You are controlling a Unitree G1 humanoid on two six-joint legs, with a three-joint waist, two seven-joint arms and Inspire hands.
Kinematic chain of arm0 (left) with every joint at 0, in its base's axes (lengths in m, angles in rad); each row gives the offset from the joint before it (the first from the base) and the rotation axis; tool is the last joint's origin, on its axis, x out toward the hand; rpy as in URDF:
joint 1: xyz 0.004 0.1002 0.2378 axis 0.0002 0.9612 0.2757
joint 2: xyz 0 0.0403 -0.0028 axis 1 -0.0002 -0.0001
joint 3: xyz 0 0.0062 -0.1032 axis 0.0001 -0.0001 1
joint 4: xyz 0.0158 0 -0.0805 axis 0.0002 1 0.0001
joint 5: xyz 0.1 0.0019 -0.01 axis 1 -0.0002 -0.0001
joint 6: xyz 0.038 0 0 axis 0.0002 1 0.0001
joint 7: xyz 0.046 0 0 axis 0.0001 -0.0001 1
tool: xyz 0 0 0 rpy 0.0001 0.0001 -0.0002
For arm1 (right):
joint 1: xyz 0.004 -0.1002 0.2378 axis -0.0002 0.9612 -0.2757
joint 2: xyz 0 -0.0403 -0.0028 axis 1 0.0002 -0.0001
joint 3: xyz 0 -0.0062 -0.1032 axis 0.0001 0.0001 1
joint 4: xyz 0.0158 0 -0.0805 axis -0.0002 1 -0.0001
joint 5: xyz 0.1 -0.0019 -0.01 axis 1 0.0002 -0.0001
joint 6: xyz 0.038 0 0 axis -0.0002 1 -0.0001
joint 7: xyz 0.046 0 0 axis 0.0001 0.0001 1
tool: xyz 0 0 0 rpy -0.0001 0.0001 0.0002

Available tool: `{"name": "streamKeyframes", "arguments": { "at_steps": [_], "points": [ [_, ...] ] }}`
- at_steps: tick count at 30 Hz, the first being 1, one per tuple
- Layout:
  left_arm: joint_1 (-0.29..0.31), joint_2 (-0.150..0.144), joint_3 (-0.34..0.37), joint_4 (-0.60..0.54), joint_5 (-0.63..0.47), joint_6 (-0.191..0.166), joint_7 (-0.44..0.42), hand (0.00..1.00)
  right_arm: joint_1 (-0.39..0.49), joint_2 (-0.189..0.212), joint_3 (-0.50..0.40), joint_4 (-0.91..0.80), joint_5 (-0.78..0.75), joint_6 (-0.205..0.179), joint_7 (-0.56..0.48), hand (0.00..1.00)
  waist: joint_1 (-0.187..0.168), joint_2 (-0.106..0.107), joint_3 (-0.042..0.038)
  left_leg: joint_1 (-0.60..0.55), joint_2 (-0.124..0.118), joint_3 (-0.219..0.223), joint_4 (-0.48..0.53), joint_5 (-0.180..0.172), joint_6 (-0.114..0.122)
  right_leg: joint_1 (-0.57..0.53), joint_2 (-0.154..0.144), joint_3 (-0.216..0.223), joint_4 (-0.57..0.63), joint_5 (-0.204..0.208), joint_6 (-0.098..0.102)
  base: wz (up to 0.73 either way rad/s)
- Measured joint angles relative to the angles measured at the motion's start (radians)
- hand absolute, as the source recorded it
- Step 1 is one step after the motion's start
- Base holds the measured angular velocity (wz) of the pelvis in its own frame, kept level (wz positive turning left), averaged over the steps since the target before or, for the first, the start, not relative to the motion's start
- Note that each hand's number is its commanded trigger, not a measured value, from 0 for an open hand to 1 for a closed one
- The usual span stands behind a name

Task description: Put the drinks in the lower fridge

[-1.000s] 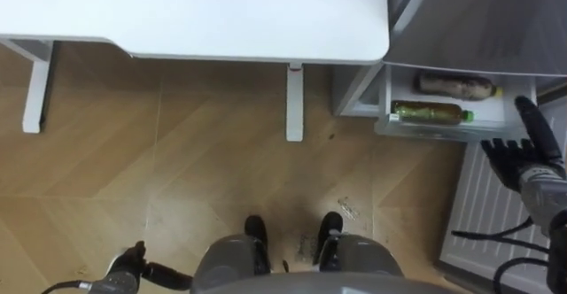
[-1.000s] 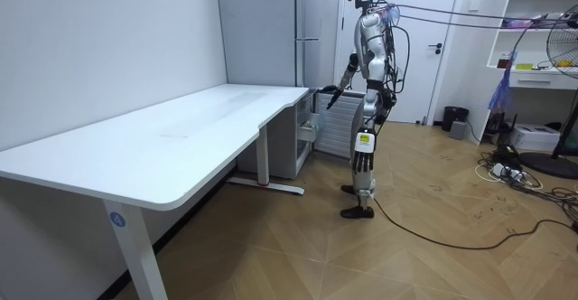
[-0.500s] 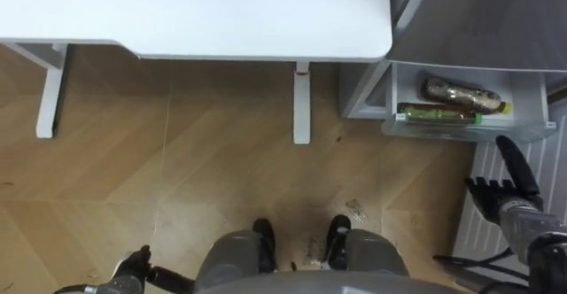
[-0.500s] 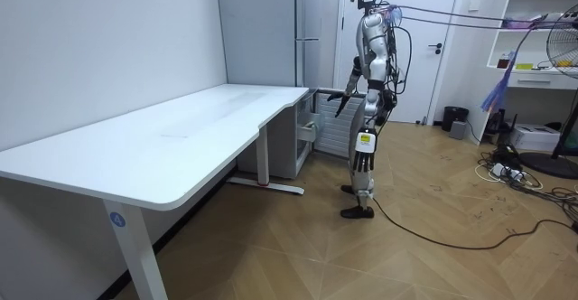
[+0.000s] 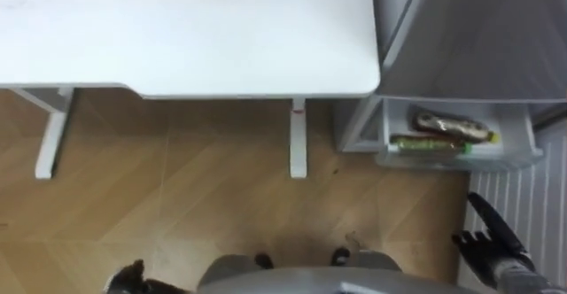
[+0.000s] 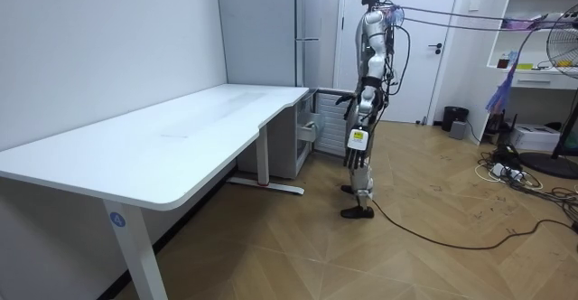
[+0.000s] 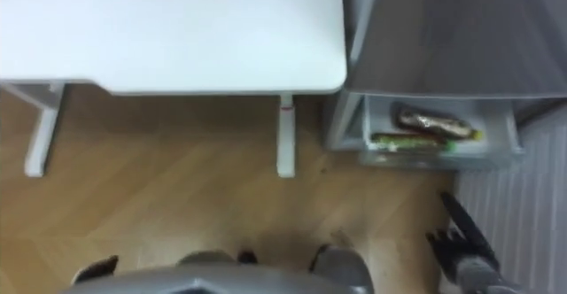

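Both drinks (image 5: 447, 124) lie in the open lower fridge drawer (image 5: 461, 159). My right robot hand (image 5: 485, 241) hangs spread, empty; only closing seems left.

Your robot: a tall, slim humanoid in silver-grey with black joints.
You see dark feet, a black-fingered right hand (image 5: 485, 243) on a grey wrist, a small pale tag at the back of one hand, and thin cables looped round its torso.

Bright even room light, soft shadow under table (image 5: 177, 28)
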Motion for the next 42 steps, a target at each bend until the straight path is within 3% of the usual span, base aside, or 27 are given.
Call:
{"name": "streamKeyframes", "arguments": {
  "at_steps": [7, 11, 21, 25, 30, 36, 42],
  "points": [
    [0.061, -0.004, 0.052, -0.002, 0.003, 0.006, 0.007, 0.0, 0.091, 0.035, 0.003, -0.001, -0.1, 0.034, 0.021, 0.0, -0.005, -0.018, -0.0074, 0.103, 0.001, -0.003, -0.053, -0.011, -0.011, 0.092, 0.019, 0.013, -0.052, -0.004, 0.008, -0.07],
    [0.087, -0.007, 0.082, 0.003, -0.007, 0.014, 0.04, 0.0, 0.132, 0.065, 0.007, -0.006, -0.125, 0.034, 0.018, 0.0, -0.006, -0.023, -0.0036, 0.163, 0.008, -0.001, -0.076, -0.023, -0.02, 0.157, 0.034, 0.019, -0.086, -0.006, 0.011, -0.06],
    [0.058, -0.069, 0.083, 0.007, 0.009, 0.018, 0.082, 0.0, 0.136, 0.138, 0.017, -0.032, -0.167, 0.03, -0.046, 0.0, -0.005, -0.019, -0.0068, 0.195, 0.019, -0.004, -0.083, -0.036, -0.029, 0.192, 0.053, 0.021, -0.12, -0.005, 0.01, -0.01],
    [0.028, -0.071, 0.083, 0.007, 0.0, 0.011, 0.099, 0.0, 0.135, 0.15, 0.022, -0.051, -0.181, 0.018, -0.069, 0.0, -0.006, -0.016, -0.0064, 0.2, 0.019, -0.002, -0.083, -0.037, -0.029, 0.191, 0.054, 0.031, -0.117, -0.005, 0.01, -0.09],
    [-0.012, -0.093, 0.118, 0.008, -0.009, -0.025, 0.119, 0.0, 0.142, 0.162, 0.02, -0.096, -0.199, 0.004, -0.11, 0.0, -0.018, -0.018, 0.0033, 0.23, 0.025, -0.01, -0.098, -0.051, -0.032, 0.223, 0.066, 0.046, -0.117, -0.005, 0.01, -0.08],
    [-0.028, -0.095, 0.12, 0.007, -0.008, -0.028, 0.132, 0.0, 0.133, 0.166, -0.015, -0.126, -0.144, -0.004, -0.142, 0.0, -0.031, -0.008, -0.0031, 0.237, 0.032, -0.007, -0.093, -0.054, -0.035, 0.222, 0.076, 0.061, -0.117, -0.005, 0.009, -0.06],
    [-0.002, -0.092, 0.162, 0.011, -0.002, -0.027, 0.128, 0.0, 0.128, 0.167, -0.055, -0.145, -0.073, -0.006, -0.143, 0.0, -0.029, -0.008, -0.0024, 0.257, 0.034, -0.003, -0.101, -0.056, -0.039, 0.231, 0.082, 0.077, -0.12, -0.005, 0.009, -0.11]
  ]
}}
